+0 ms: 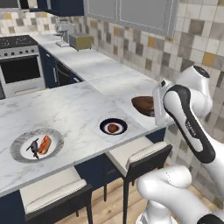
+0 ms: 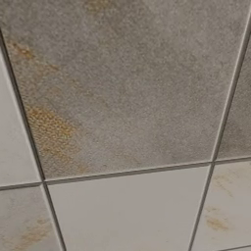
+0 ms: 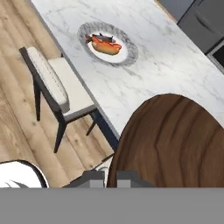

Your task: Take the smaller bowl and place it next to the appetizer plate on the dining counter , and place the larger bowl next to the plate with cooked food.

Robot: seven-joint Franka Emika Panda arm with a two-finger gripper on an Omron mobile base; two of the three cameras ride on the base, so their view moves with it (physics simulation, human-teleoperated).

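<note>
Held smaller bowl [image 1: 143, 105] by its rim, tool [image 3: 111, 178] pinched shut.
Risked slipping short of appetizer plate [image 1: 113, 127], near counter [image 1: 78, 109] edge.

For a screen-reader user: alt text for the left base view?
The gripper holds the smaller bowl above the dining counter, right of the appetizer plate. The plate with cooked food sits farther left.
</note>
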